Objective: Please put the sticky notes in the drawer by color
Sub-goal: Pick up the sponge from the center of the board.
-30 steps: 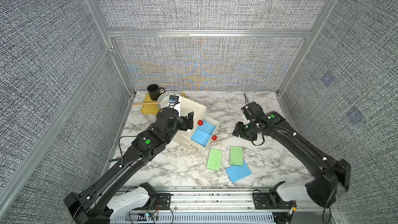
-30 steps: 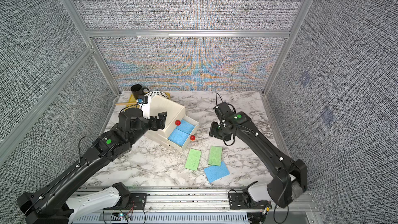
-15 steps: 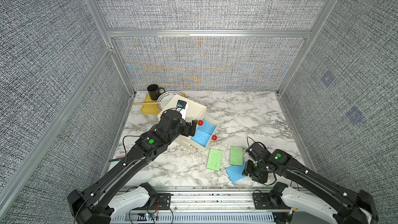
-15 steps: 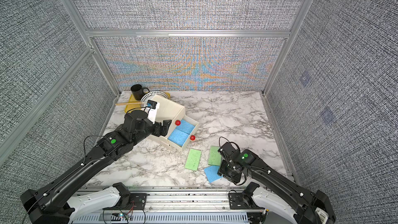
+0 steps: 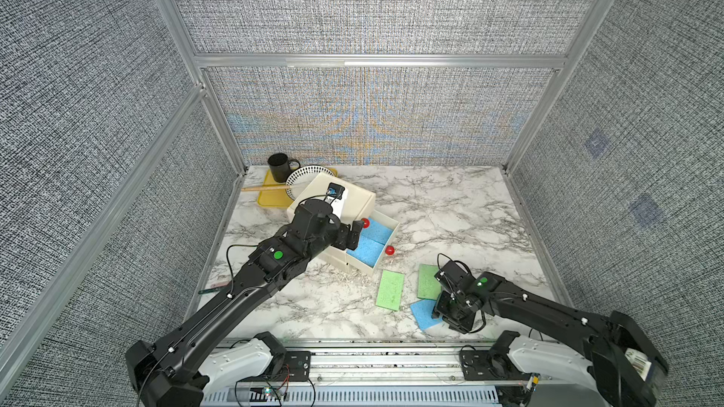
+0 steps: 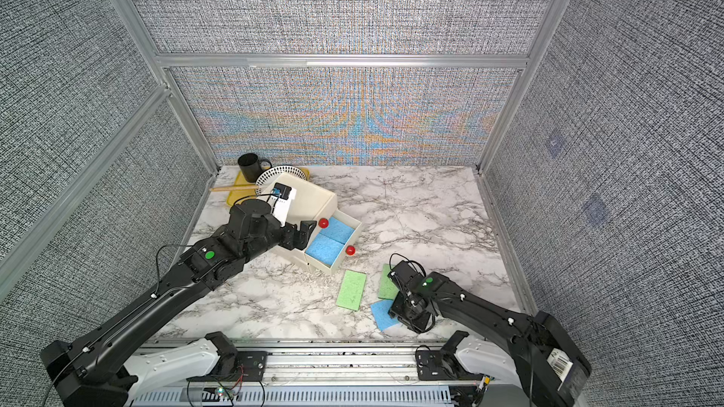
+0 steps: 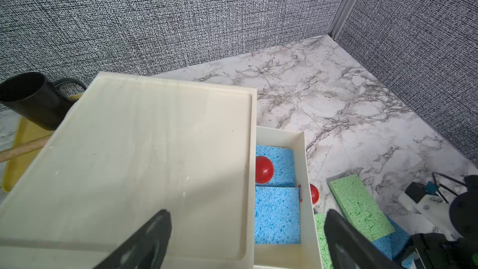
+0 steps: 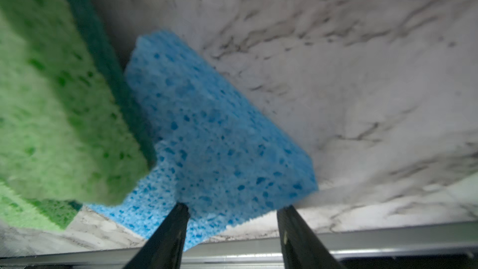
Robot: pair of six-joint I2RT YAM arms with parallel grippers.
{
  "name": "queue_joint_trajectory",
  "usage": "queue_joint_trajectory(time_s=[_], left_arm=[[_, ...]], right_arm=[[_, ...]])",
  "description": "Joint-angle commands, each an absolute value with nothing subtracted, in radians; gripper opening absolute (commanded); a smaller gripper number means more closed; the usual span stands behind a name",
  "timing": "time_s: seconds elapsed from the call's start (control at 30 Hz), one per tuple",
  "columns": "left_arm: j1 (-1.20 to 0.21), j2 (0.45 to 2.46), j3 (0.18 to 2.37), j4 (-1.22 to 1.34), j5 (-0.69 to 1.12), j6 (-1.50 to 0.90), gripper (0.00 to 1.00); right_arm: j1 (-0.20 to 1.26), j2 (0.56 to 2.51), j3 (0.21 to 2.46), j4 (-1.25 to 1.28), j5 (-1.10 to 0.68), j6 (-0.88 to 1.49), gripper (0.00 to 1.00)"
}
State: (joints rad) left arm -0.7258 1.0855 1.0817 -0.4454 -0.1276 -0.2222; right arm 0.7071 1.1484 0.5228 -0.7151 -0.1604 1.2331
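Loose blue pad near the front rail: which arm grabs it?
Right. The right jaws stand open at the near edge of the blue pad, which lies partly under a green pad. The left jaws, also open, hang over the cabinet beside the open drawer, far from that pad.

Looks down at close range on a blue sponge pad (image 8: 219,135) lying flat on the marble bench (image 8: 362,73), close to the metal rail (image 8: 375,239) along the bench's edge. Shows a green sponge pad (image 8: 59,115), blurred, overlapping one end of the blue one. Catches the right gripper (image 8: 232,206) with its two dark fingers (image 8: 168,234) spread apart, one tip over the blue pad's edge, the other just beside that pad's corner above bare marble.
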Motion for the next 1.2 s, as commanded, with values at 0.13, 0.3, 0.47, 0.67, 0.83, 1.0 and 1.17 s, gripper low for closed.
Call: queue_joint_trajectory(time_s=[0.13,0.3,0.47,0.67,0.83,1.0,1.17], left_arm=[[-0.726,1.08,1.091,-0.444,-0.121,-0.237,0.94],[-0.726,1.087,1.104,-0.458,-0.135,-0.249,1.0],[-0.726,1.105,1.141,-0.49,-0.116,-0.245,1.0],[-0.726,1.106,1.167,-0.509,-0.047,-0.24,1.0],[-0.726,1.12,1.192,-0.529,0.021,-0.241,1.0],[-0.726,1.139,1.221,-0.551,0.07,-0.246,1.0],[-0.726,1.154,1.236,-0.542,0.145,-0.253,1.0]], right_arm=[[0.696,1.235,0.541,-0.685,-0.089,1.184,0.5],[0.691,1.214,0.565,-0.72,-0.047,1.163,0.21],[0.664,1.203,0.636,-0.798,-0.012,1.073,0.0],[0.637,1.279,0.907,-1.024,0.099,0.876,0.0],[0.63,1.419,1.107,-1.225,0.22,0.764,0.0],[0.612,1.47,1.2,-1.31,0.306,0.731,0.0],[0.555,1.424,1.319,-1.298,0.279,0.638,0.0]])
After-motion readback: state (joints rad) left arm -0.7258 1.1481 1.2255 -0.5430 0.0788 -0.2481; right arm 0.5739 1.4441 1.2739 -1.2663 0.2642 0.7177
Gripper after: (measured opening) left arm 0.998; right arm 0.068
